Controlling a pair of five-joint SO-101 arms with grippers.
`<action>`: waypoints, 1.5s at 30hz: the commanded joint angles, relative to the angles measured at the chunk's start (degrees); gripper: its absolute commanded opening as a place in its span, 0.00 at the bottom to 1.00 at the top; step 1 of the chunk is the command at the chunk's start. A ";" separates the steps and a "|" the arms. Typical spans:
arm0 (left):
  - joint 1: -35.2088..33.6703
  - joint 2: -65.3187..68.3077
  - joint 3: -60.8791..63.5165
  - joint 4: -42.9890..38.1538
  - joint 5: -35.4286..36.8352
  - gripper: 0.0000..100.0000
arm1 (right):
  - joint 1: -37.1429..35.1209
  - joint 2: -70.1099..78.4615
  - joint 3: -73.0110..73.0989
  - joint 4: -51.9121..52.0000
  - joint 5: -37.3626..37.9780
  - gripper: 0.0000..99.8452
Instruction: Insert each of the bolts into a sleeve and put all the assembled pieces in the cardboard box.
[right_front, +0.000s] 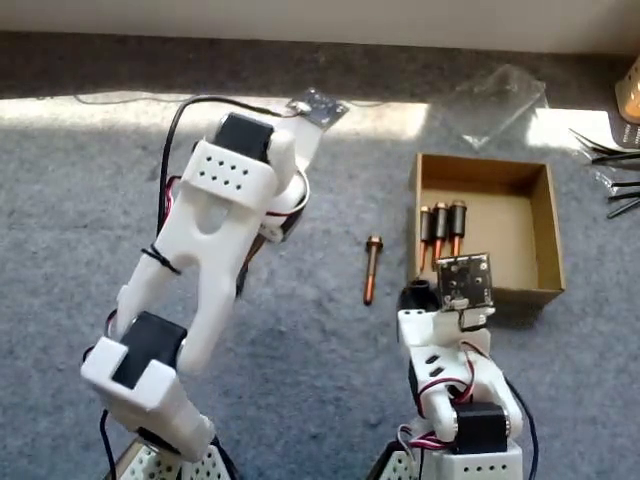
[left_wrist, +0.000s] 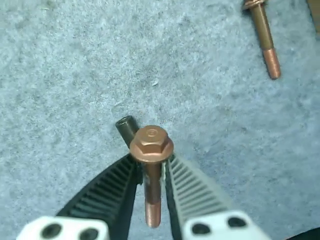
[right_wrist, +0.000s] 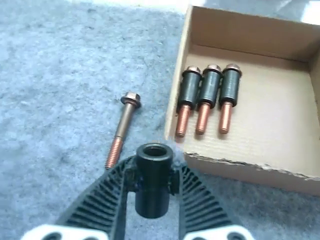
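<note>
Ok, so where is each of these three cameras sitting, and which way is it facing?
High view: fixed overhead, looking down on the left arm, right arm, cardboard box and loose bolt.
Left wrist view: on the left wrist, looking down past the left tool, shut on a second bolt, to the carpet.
Right wrist view: on the right wrist, looking past the right tool, shut on a sleeve, toward the box's three assembled pieces.
Shared: the loose bolt appears in all three.

So the bolt (left_wrist: 151, 146) is shiny coppery metal, sleeve (right_wrist: 152, 187) a smooth matt black, cardboard box (right_wrist: 260, 35) plain rough brown, all on fuzzy grey carpet (left_wrist: 75, 60).
</note>
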 joint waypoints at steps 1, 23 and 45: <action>0.92 -11.12 5.14 -3.16 -5.36 0.00 | -3.65 -0.48 -0.84 -2.68 0.79 0.01; -4.53 -48.04 33.98 -23.03 -6.33 0.00 | -25.36 -0.22 -0.31 -26.15 0.79 0.01; -4.70 -66.51 50.07 -39.47 -2.90 0.00 | -26.95 -0.40 15.78 -45.05 -4.92 0.01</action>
